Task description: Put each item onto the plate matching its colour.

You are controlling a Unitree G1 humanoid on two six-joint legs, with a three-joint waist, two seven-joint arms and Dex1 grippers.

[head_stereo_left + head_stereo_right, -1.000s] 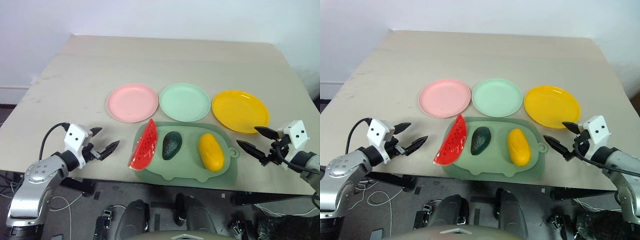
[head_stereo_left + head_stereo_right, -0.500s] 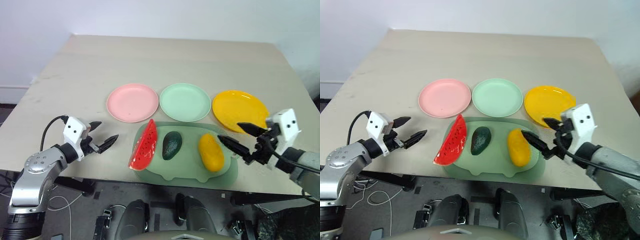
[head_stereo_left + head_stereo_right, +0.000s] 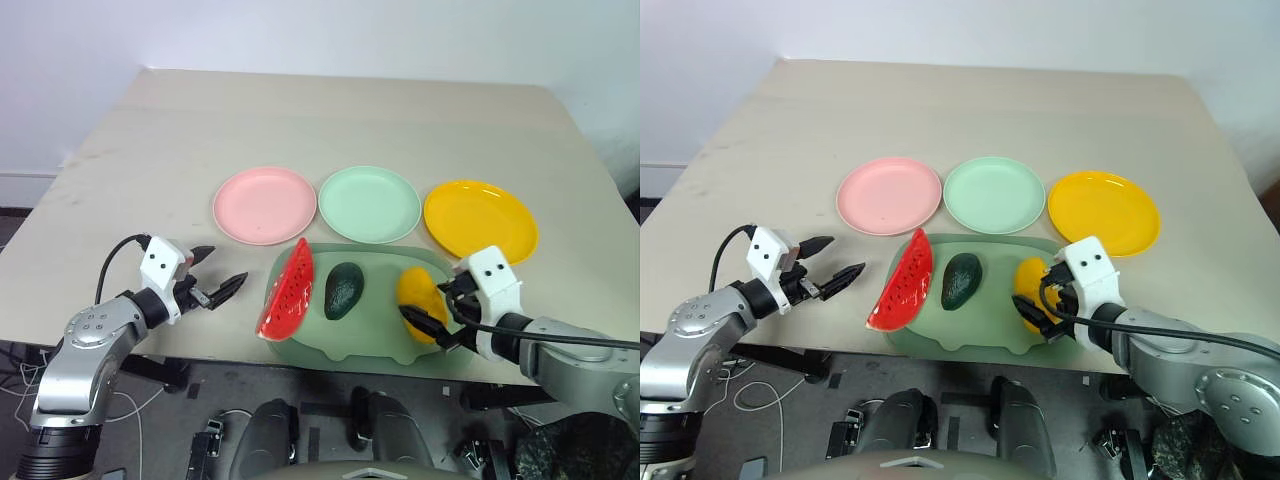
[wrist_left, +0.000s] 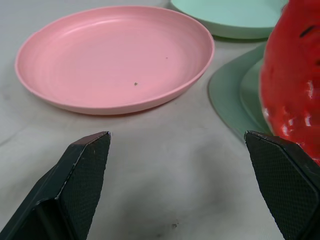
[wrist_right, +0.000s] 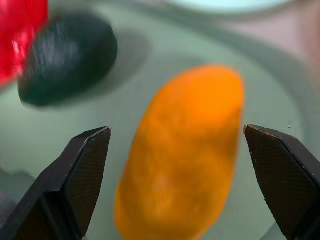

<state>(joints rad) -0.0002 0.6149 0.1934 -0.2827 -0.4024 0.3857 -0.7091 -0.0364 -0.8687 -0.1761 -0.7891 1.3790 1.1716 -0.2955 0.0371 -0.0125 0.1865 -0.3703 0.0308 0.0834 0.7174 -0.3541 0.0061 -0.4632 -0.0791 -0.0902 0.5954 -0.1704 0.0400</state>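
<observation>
The right gripper (image 3: 437, 312) has swung in from the tabletop's edge, fingers spread wide astride the untouched yellow-orange mango (image 3: 417, 296); the left gripper (image 3: 218, 276) hangs open, empty.

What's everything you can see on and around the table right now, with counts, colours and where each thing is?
table: one, beige, under everything.
pink plate: one, pink, leftmost in the row of three.
green plate: one, mint green, middle of the row.
yellow plate: one, yellow, rightmost in the row.
tray: one, dull green, at the near edge, in front of the plates.
watermelon: one, red with dark seeds, on the tray's left edge.
avocado: one, dark green, mid-tray.
mango: one, yellow-orange, on the tray's right part.
left gripper: one, black fingers, open, left of the watermelon.
right gripper: one, black fingers, open, either side of the mango.
</observation>
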